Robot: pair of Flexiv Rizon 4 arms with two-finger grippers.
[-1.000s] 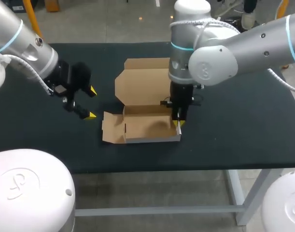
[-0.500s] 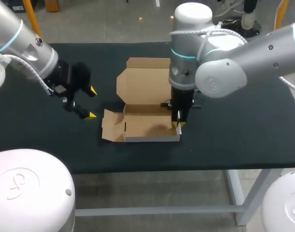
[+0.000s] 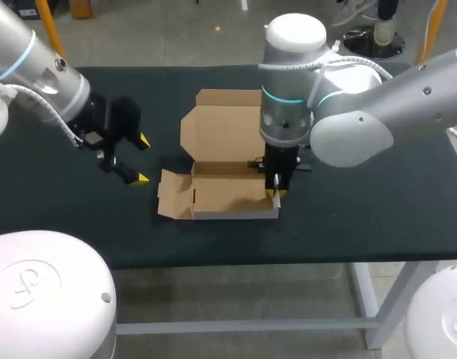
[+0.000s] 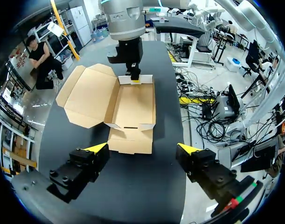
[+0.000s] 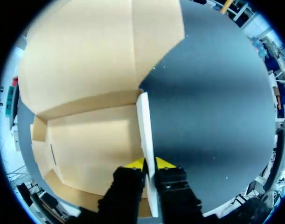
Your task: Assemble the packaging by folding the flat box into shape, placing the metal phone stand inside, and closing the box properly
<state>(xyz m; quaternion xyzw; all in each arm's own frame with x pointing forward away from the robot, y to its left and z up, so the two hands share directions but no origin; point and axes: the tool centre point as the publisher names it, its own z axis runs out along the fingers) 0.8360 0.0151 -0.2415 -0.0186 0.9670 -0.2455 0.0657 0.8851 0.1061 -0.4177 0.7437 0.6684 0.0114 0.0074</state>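
Box (image 3: 221, 191): sits mid-table (image 3: 378, 194), half formed. Lid (image 3: 221, 127) lies open toward the far side. Left side flap (image 3: 174, 196) lies flat on the dark surface. Front wall is up.

My right gripper (image 3: 276, 191) comes straight down at the box's right end. Its two fingers are clamped on the right side wall (image 5: 144, 121), one yellow tip inside the tray and one outside. The wall stands upright.

My left gripper (image 4: 144, 148) hangs left of the box, apart from it, jaws wide, holding nothing.

Phone stand: not in any view.

Step in hand, as I judge it: folding, at the side walls. The next move calls for raising the left flap the same way while keeping the right wall from springing back. Loading and closing are not yet begun.
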